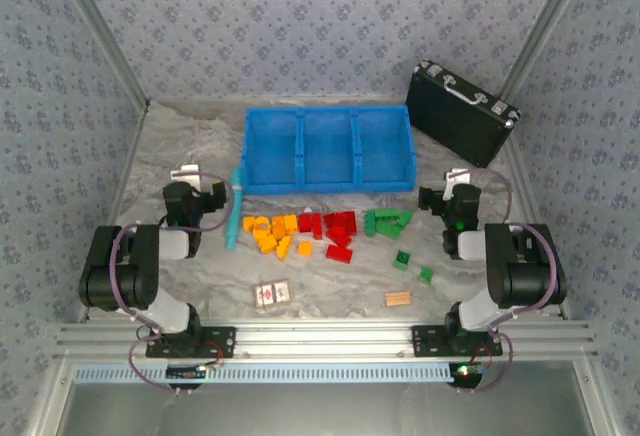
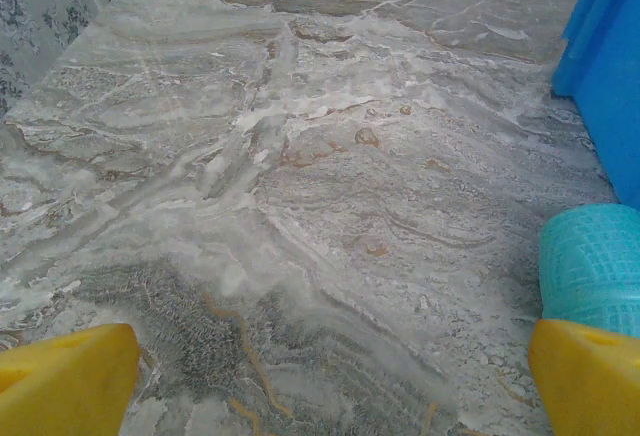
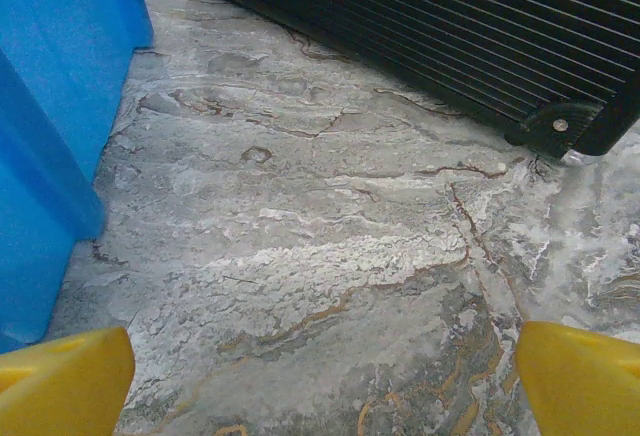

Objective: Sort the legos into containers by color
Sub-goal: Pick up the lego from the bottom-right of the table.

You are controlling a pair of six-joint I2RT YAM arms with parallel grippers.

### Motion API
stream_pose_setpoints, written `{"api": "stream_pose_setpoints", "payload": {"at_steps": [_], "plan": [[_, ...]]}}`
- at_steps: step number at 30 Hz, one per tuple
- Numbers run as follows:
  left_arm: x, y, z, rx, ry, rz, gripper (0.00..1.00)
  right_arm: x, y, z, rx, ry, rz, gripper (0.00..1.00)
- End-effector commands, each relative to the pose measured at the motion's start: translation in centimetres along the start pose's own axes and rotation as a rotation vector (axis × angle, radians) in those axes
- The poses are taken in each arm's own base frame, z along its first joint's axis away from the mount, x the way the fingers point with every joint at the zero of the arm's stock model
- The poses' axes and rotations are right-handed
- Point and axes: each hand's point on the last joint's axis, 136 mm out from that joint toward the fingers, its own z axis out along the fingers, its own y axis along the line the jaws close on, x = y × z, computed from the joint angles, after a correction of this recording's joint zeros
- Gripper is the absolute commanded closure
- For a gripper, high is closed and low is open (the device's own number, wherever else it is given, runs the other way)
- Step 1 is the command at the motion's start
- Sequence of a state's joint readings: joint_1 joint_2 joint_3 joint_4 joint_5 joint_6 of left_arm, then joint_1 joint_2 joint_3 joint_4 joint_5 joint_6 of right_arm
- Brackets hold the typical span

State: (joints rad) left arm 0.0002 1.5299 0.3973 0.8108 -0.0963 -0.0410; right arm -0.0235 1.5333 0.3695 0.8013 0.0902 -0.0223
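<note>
The legos lie in three loose groups in front of the blue tray (image 1: 330, 183): orange-yellow ones (image 1: 270, 232) on the left, red ones (image 1: 331, 228) in the middle, green ones (image 1: 388, 221) on the right. Two stray green bricks (image 1: 401, 260) sit nearer the arms. The tray's three containers look empty. My left gripper (image 1: 210, 192) hovers left of the tray, open, its yellow fingertips (image 2: 65, 381) wide apart over bare table (image 2: 330, 386). My right gripper (image 1: 441, 199) is right of the tray, also open, with only table between its fingertips (image 3: 580, 376). The tray wall (image 3: 50, 106) shows at the left of the right wrist view.
A teal cylinder (image 1: 235, 212) lies just right of my left gripper, its end (image 2: 592, 261) close to the right finger. A black case (image 1: 462, 111) stands at the back right (image 3: 450, 26). A tan wooden block (image 1: 398, 298) and a small patterned piece (image 1: 271, 294) lie near the front.
</note>
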Motion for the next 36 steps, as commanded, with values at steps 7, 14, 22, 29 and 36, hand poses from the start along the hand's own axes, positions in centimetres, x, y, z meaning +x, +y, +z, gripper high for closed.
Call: {"api": "stream_pose_setpoints", "payload": {"at_steps": [7, 14, 22, 29, 36], "plan": [[-0.58, -0.12, 0.23, 0.012, -0.013, 0.009, 0.00, -1.69, 0.11, 0.04, -0.005, -0.044, 0.007, 0.01], [-0.64, -0.13, 0.22, 0.012, -0.015, 0.009, 0.00, -1.68, 0.10, 0.04, -0.004, -0.044, 0.007, 0.01], [-0.58, -0.15, 0.22, 0.013, -0.013, 0.010, 0.00, -1.67, 0.14, 0.03, -0.005, -0.044, 0.007, 0.01], [-0.59, -0.11, 0.23, 0.011, -0.013, 0.009, 0.00, -1.66, 0.14, 0.03, -0.006, -0.044, 0.007, 0.01], [-0.57, -0.07, 0.23, 0.011, -0.012, 0.010, 0.00, -2.38, -0.14, -0.35, 0.011, -0.049, 0.012, 0.01]]}}
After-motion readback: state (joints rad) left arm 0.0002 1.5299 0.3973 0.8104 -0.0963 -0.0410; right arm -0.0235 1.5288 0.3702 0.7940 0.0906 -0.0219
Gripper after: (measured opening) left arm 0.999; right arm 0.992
